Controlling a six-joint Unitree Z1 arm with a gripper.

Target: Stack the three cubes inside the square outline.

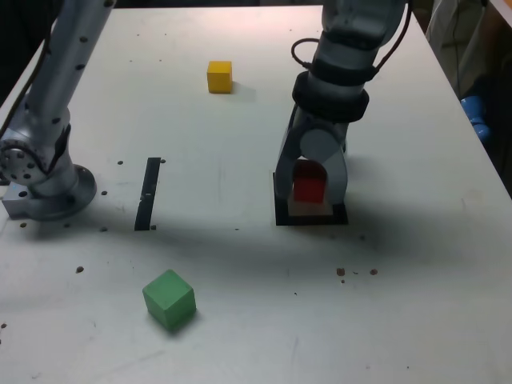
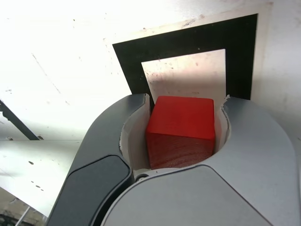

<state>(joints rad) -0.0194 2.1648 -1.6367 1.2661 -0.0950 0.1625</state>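
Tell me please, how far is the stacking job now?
Nothing is stacked yet. The gripper holds the red cube over the square outline, apparently placing it. The yellow cube and the green cube lie apart on the table, still to stack.

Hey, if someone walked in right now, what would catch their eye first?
The hand clamped on the red cube, right over the black square outline at the exterior view's right. Then the two loose cubes: the yellow at the table's far side, the green near the front.
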